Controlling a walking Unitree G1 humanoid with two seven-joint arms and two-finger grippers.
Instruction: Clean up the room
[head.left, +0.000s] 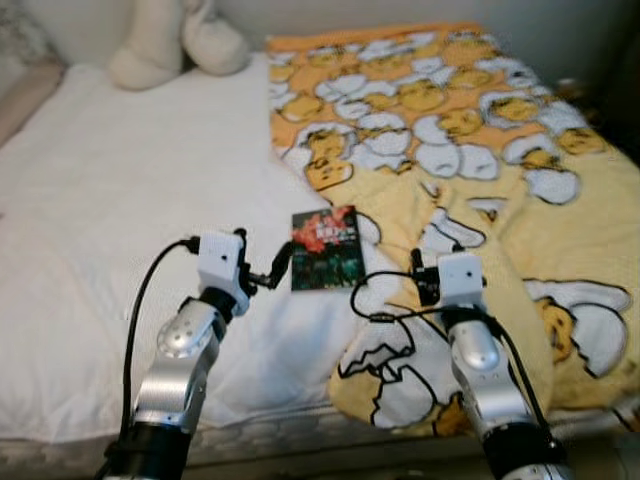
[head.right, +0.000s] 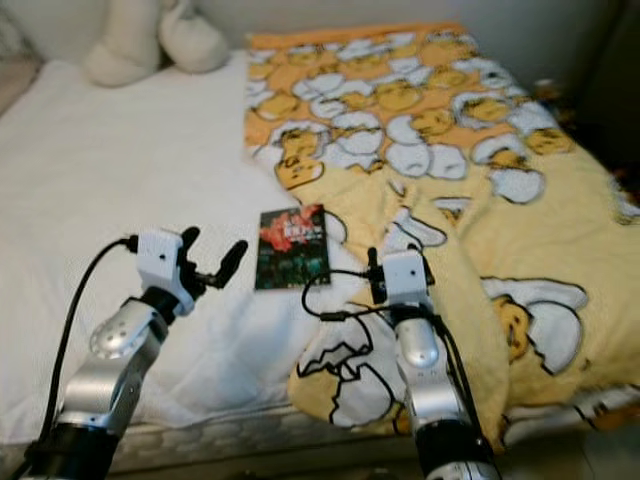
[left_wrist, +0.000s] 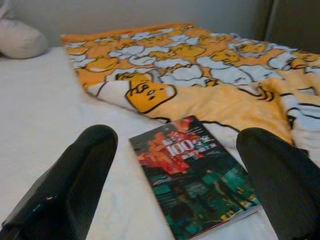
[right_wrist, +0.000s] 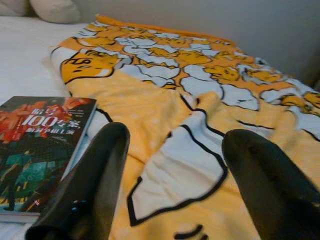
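Observation:
A dark paperback book (head.left: 325, 248) with a red and green cover lies flat on the white bed sheet (head.left: 120, 180), its right edge touching a yellow blanket (head.left: 450, 130) printed with egg cartoons. My left gripper (head.left: 264, 264) is open just left of the book, high over the sheet; in the left wrist view the book (left_wrist: 195, 172) lies between and beyond its fingers (left_wrist: 75, 175). My right gripper (right_wrist: 179, 137) hangs open over the blanket's folded near part, to the right of the book (right_wrist: 40, 145). Neither gripper holds anything.
A cream plush toy (head.left: 175, 40) rests at the head of the bed against the wall. The blanket covers the bed's right half and drapes over the front edge (head.left: 300, 430). A dark gap runs along the bed's right side (head.left: 615, 110).

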